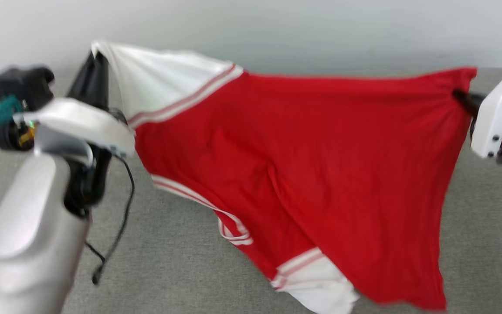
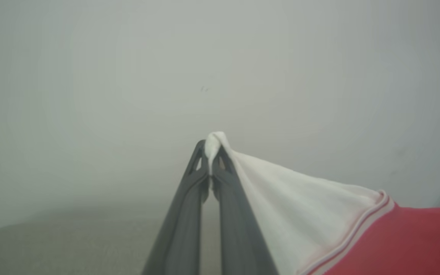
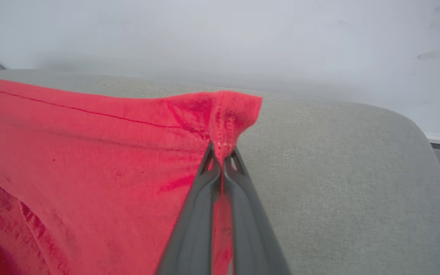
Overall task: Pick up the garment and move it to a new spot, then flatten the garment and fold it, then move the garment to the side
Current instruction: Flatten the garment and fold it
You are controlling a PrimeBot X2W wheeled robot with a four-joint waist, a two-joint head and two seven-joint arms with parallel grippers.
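Step one, pick up and move: garment (image 1: 303, 165) is held up between the two arms.

The left gripper (image 2: 209, 154) is pressed together on the tip of a white sleeve (image 2: 300, 198), with a nub of cloth poking out just past its fingertips. The right gripper (image 3: 222, 164) pinches the red hem corner (image 3: 239, 110), and the stitched edge runs off to its left. The top edge is nearly taut from one pinch to the other. The body and the other sleeve (image 1: 320, 283) droop well below both grippers toward the grey surface (image 1: 168, 244); I cannot tell whether they touch it, and the head view is blurred. Judgement: the garment is lifted, and placing and flattening are not yet begun. The next move calls for both arms to travel together at the same spread, so that neither pinch slips. They should then lower the hanging part first so it lays out without bunching.
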